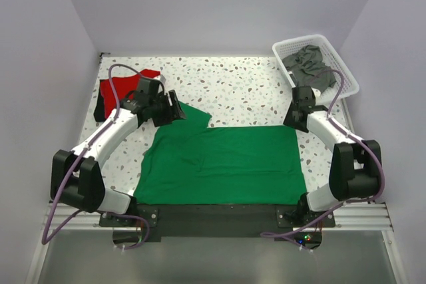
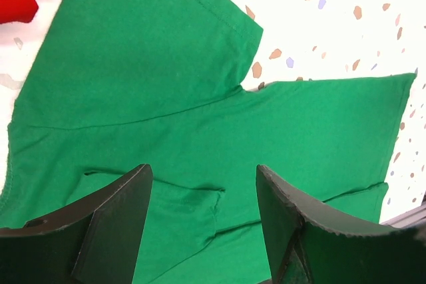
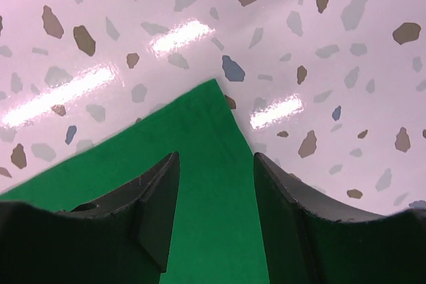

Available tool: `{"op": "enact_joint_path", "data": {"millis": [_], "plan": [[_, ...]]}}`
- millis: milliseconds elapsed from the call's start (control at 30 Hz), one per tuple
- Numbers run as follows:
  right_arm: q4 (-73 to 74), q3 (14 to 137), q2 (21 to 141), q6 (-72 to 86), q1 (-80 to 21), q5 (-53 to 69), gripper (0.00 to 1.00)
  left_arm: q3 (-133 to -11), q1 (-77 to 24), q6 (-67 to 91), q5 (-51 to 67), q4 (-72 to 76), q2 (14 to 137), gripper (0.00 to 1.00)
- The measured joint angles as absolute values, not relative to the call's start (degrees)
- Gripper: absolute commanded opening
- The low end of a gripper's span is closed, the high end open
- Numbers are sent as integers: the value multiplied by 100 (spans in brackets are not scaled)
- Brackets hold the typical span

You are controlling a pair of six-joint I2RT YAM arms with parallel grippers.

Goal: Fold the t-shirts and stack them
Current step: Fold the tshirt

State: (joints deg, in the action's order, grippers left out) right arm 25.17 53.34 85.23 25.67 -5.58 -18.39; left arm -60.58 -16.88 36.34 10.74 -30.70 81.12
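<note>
The left arm (image 1: 106,139) was bent at the elbow and angled inward, and the left gripper (image 1: 174,110) tilted downward with its jaws spread wide. The right arm (image 1: 333,131) extended forward, the right gripper (image 1: 294,119) pointing down, jaws parted, gripping nothing.

Speckled white bench (image 1: 246,84) under the left claw (image 1: 176,110) and right claw (image 3: 215,159), flecked brown, grey and blue. Glossy, with bright streaks of glare (image 3: 66,94) just ahead of the right claw. Shut in by plain pale lilac walls (image 1: 219,4) left of the left claw, right of the right, and far ahead. Aluminium rails (image 1: 373,214) behind both.
</note>
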Motion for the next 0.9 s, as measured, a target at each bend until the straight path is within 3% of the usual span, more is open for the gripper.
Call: {"op": "enact_joint_path", "data": {"millis": [700, 900], "plan": [[1850, 5347, 9629, 2910, -471, -1975, 45, -6141, -1688, 3629, 993, -3046, 8348, 69], [1865, 5476, 9743, 2980, -263, -1717, 32, -6141, -1688, 3629, 982, -3028, 8359, 70]]}}
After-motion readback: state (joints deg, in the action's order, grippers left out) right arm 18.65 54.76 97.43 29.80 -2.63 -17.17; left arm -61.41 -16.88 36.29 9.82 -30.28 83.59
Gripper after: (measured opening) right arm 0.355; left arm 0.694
